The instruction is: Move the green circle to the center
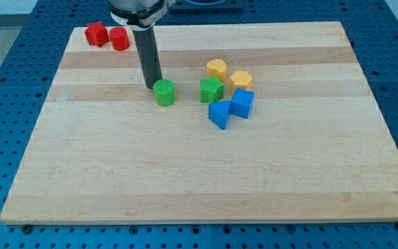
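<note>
There are no jaws here to open or close. My arm just ends in a dark rod, and it holds nothing. My tip (153, 86) sits on the bench (185, 173), right by the green circle (164, 92). It is at the circle's upper left edge, and it looks like it is touching or almost touching. I cannot tell which.

The green circle is a small round block. It stands a bit above the middle of the bench and a bit toward the view's left. So it is close to the center but not quite there. I think the job is partly done. What is left is a short push down and toward the view's right. My tip is on the good side for that push.

Just to the right of the circle is a green star-like block (211, 90). They are near but apart. Past it are two yellow blocks (216, 68) (240, 81). Below those are two blue blocks (220, 113) (242, 103), which touch each other. The push could bump into this bunch.

Far off, in the top left corner of the bench, two red blocks (97, 34) (119, 39) sit side by side. They are well out of the way.
</note>
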